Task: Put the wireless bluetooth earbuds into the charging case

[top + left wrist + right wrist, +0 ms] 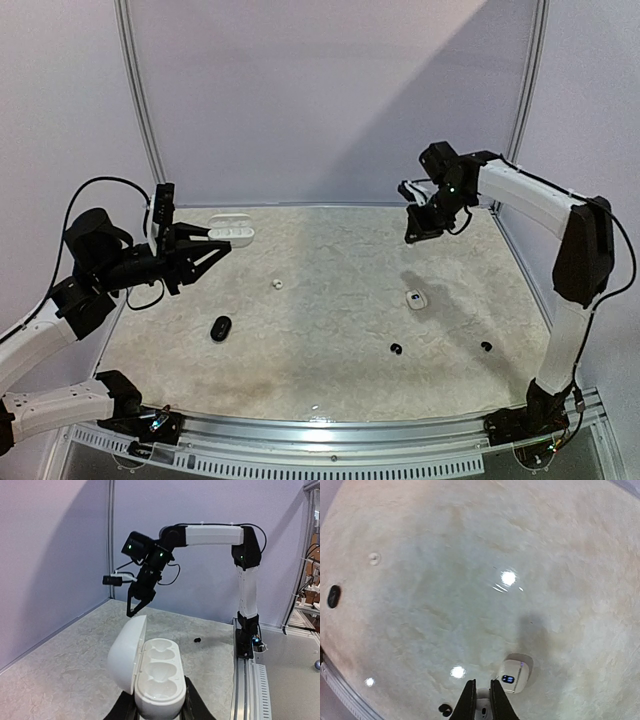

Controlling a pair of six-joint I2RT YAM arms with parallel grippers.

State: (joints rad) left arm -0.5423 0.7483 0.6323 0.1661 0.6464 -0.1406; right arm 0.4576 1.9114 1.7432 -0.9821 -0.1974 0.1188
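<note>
My left gripper (158, 707) is shut on the white charging case (159, 677), which it holds off the table at the left with its lid (125, 652) swung open. The moulded wells look empty. My right gripper (482, 684) hangs high over the right side, shut on a white earbud (482, 713) that sits between its fingers (470, 702). In the top view the right gripper (412, 234) is far from the case (232, 231). Another white earbud (277, 283) lies on the table mid-left. Two black earbuds (396, 348) (486, 346) lie near the front.
A black oval case (221, 328) lies closed at the front left. A white case with a lit display (416, 298) sits below the right gripper. Walls stand along the back and both sides. A metal rail (330, 437) runs along the front edge.
</note>
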